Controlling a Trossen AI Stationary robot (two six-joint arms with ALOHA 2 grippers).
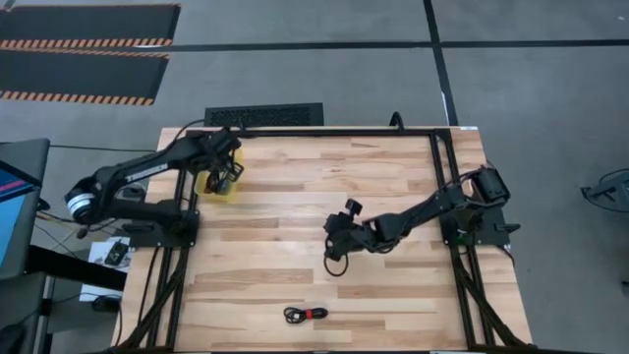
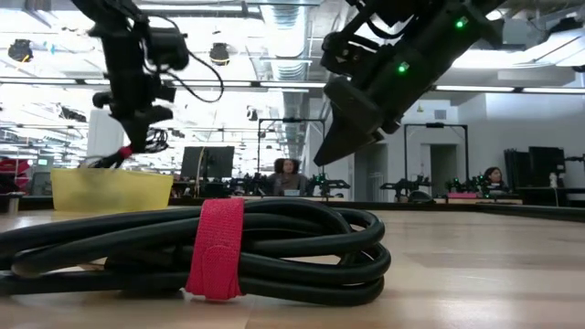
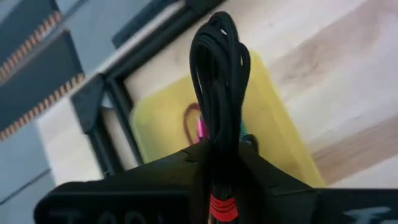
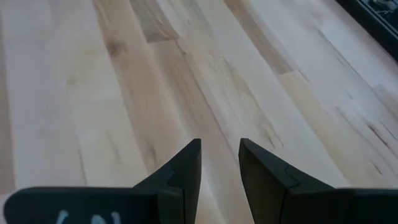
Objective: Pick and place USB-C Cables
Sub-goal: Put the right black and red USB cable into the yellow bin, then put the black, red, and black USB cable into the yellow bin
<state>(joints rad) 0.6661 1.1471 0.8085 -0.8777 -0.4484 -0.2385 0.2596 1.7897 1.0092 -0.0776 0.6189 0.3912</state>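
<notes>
Pale wooden planks form the table [image 1: 295, 206] I am working over, framed by dark rails and standing on a grey floor. At its far left corner sits a shallow yellow tray [image 1: 218, 184]. My left gripper [image 1: 227, 177] hangs over that tray, its fingers pinched on a black cable bundle with a red tie [image 3: 217, 112]; the left wrist view shows the looped cable standing up between the fingers, with the tray directly beyond it. Inside the tray I can make out a maroon-red cable [image 3: 194, 122] and a sliver of a teal one [image 3: 243, 132], both mostly hidden behind the held bundle.

My right gripper [image 1: 334, 236] is out over the middle of the table, a little way above the wood, its fingers [image 4: 184, 169] slightly parted with only bare planks showing between them.

Another black cable with a red tie [image 1: 306, 314] lies on the table near the front edge, well apart from both grippers. It fills the foreground of the low view, coiled flat with the red strap wrapped around its middle.
</notes>
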